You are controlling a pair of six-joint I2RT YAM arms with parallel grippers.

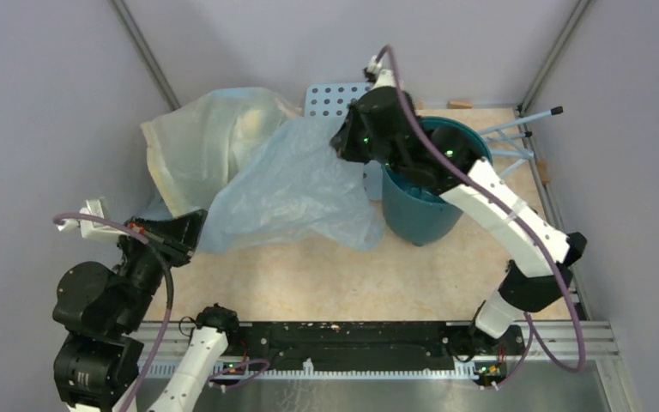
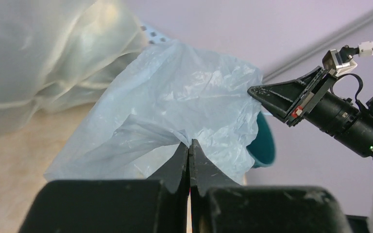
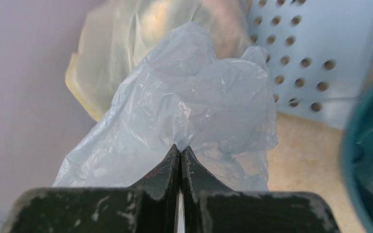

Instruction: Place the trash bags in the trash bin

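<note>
The pale blue trash bag (image 1: pixel 296 184) hangs spread between my two grippers, left of the dark teal trash bin (image 1: pixel 425 202). My left gripper (image 1: pixel 196 221) is shut on the bag's lower left edge; in the left wrist view (image 2: pixel 189 141) the plastic (image 2: pixel 184 104) bunches at its tips. My right gripper (image 1: pixel 341 142) is shut on the bag's upper right corner next to the bin's rim; in the right wrist view (image 3: pixel 180 148) the bag (image 3: pixel 194 102) fans out from its tips and the bin (image 3: pixel 371 155) is at the right edge.
A larger yellowish translucent bag (image 1: pixel 202 146) lies behind the blue bag at the back left. A light blue perforated panel (image 1: pixel 335 96) stands at the back wall. Pale blue rods (image 1: pixel 515 129) lean to the right of the bin. Metal frame posts run up both back corners.
</note>
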